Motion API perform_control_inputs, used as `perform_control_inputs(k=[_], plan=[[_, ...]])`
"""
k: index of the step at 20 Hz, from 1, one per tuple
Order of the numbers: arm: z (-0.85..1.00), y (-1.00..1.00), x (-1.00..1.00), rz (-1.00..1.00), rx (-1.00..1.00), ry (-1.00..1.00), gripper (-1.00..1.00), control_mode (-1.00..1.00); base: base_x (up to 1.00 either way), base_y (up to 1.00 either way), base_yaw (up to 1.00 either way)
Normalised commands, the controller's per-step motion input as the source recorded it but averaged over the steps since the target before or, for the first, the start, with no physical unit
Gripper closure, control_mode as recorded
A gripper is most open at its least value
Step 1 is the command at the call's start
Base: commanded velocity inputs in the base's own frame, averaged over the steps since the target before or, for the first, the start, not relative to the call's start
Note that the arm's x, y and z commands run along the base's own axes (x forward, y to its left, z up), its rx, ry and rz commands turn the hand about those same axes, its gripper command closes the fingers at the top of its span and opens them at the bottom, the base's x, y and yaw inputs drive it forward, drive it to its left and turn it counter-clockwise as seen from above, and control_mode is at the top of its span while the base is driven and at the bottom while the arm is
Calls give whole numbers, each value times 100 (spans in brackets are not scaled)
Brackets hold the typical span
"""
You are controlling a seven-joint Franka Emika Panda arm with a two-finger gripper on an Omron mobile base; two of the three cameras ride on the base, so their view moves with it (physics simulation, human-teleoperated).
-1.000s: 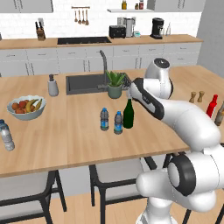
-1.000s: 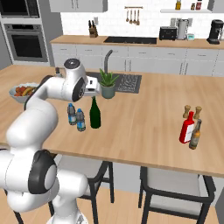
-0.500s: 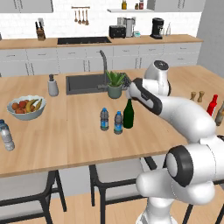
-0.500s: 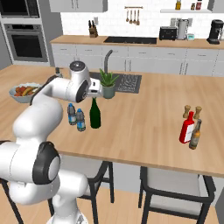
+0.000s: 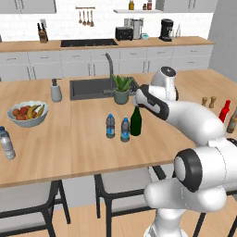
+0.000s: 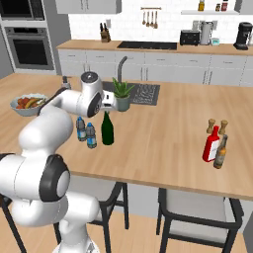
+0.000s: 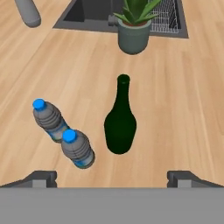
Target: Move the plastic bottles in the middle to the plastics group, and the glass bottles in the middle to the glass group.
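The tall dark green glass bottle (image 5: 135, 121) (image 6: 107, 129) (image 7: 120, 122) stands mid-counter. Left of it are the two small plastic bottles (image 5: 110, 126) (image 5: 125, 130) (image 6: 80, 129) (image 6: 91, 136) (image 7: 48, 118) (image 7: 78, 148) with blue labels and blue caps. My gripper (image 5: 138, 98) (image 6: 110, 103) (image 7: 112, 177) hovers above and just in front of the green bottle, open and holding nothing. The plastics group, a pale clear bottle (image 5: 6, 143), stands at the counter's far left. The glass group, a red bottle (image 5: 225, 110) (image 6: 211, 146) and a brownish bottle (image 5: 232, 121) (image 6: 220, 153), stands at the right.
A potted plant (image 5: 121, 89) (image 6: 121, 95) (image 7: 133, 30) and the sink (image 5: 90, 88) lie right behind the bottles. A grey soap dispenser (image 5: 56, 91) (image 7: 27, 12), a fruit bowl (image 5: 27, 113) (image 6: 29, 104) and two wooden shakers (image 5: 208, 101) (image 6: 217, 126) also stand on the counter.
The arm's elbow has swung upward while the hand stayed above the green bottle, sinking slightly. The gripper stays open and the bottles have not moved.
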Motion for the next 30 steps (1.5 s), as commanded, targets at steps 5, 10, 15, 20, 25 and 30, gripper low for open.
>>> perform_control_inputs(k=[5,10,15,20,25,30], plan=[[-17,0,16,0,0,0,-100,-100,0,0,0],[-17,0,26,0,0,-1,-100,-100,0,0,0],[-10,0,18,0,0,0,-100,-100,0,0,0],[-11,0,15,0,0,0,-100,-100,0,0,0],[-14,0,16,0,0,0,-100,-100,0,0,0],[-11,0,21,0,0,0,-100,-100,0,0,0]])
